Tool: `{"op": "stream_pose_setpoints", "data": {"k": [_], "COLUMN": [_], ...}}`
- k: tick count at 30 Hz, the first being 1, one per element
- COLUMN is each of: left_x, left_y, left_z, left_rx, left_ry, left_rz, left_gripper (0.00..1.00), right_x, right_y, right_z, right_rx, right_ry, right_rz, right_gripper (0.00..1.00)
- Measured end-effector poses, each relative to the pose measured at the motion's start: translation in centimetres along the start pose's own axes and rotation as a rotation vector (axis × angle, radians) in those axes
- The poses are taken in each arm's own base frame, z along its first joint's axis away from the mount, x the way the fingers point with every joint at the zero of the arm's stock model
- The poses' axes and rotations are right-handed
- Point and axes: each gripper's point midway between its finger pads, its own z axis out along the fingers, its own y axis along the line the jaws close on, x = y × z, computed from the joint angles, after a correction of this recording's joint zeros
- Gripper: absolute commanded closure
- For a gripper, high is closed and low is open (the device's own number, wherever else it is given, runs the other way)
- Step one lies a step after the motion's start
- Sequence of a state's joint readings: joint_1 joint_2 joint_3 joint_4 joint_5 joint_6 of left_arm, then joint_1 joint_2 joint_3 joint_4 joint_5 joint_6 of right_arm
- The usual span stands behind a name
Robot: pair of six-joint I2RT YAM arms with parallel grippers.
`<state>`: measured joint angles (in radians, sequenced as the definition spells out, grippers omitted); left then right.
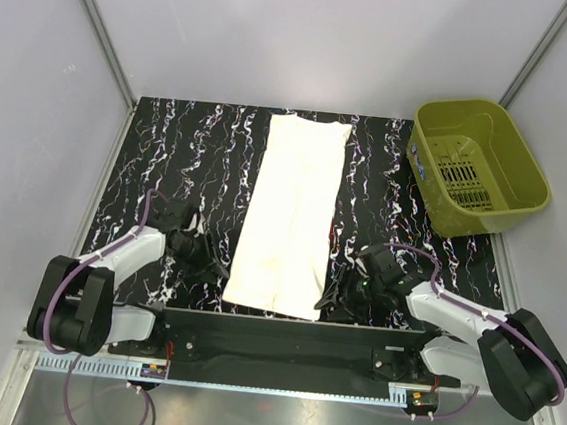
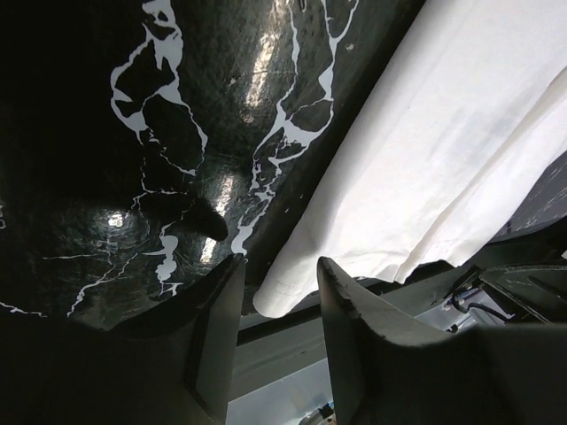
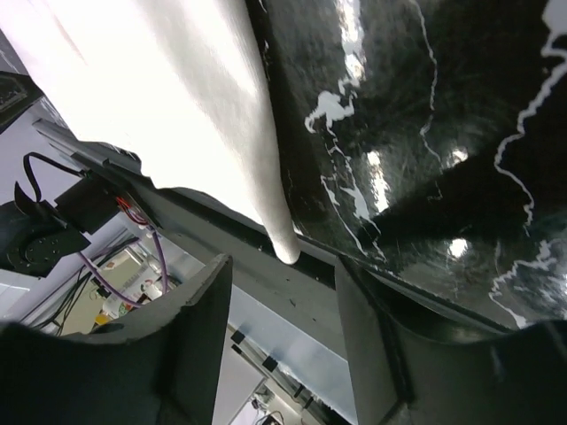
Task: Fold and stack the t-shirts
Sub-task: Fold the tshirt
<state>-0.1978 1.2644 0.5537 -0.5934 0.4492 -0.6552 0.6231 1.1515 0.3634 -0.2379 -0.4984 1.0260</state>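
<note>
Open, empty claws: the left gripper and right gripper flank the near end of the long off-white cloth t-shirt, which stretches straight away between them; the right sits slightly closer.

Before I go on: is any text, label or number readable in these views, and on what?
None can be read.
T-shirt: plain side up, no print showing.
Basket: small pale sticker on its left wall, too small to read.
Small tags on the arms' base rail: too small to read.
</note>
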Motion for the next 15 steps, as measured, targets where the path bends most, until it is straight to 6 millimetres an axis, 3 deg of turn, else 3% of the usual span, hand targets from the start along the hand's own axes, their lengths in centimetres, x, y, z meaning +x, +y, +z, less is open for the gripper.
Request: {"op": "stream_pose_setpoints", "data": {"k": [4,8,15], "left_x": [0.1,1.5,2.3], "left_y": [0.0,0.8,0.2], "left_z": [0.3,0.8,1.0], "left_rx": [0.002,-0.019,-0.014], "left_ry": [-0.002,0.035,0.055], "left_rz": [-0.014,-0.044,-0.043], "left_gripper": [0.58,0.58,0.51], "right_x": [-0.4,-0.7,-0.6], "right_y": [0.3,0.4,0.4], "right_z": [0.4,0.9,1.7], "right_rx": [-0.01,-0.021,-0.024], "right_ry": [-0.005,-0.01,0.013], "right_rz": [-0.001,0.002,0.007], "right_gripper": [0.47,0.51,0.54]}}
